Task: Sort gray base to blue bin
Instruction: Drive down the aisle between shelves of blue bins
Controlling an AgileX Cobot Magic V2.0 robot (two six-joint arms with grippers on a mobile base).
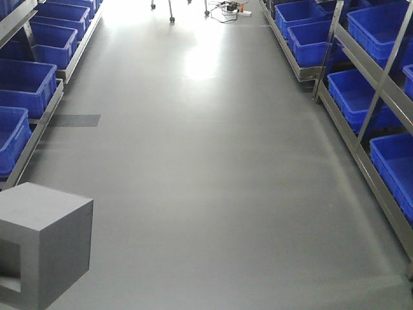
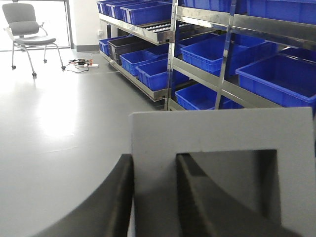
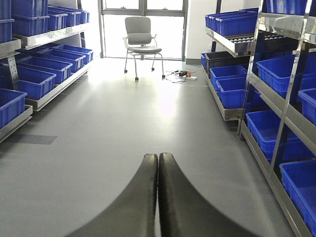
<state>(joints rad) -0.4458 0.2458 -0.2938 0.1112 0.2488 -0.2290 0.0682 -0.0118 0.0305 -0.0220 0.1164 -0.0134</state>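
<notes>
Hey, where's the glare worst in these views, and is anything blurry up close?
Front view: window glare washes out the far floor; the gray base is evenly lit. Left wrist view: floor blown out at left; the left gripper looks dark and soft up close. Right wrist view: the window is overexposed; the right gripper is featureless black.

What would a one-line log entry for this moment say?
left gripper: shut on gray base | right gripper: shut, empty | gray base: not yet in a blue bin
</notes>
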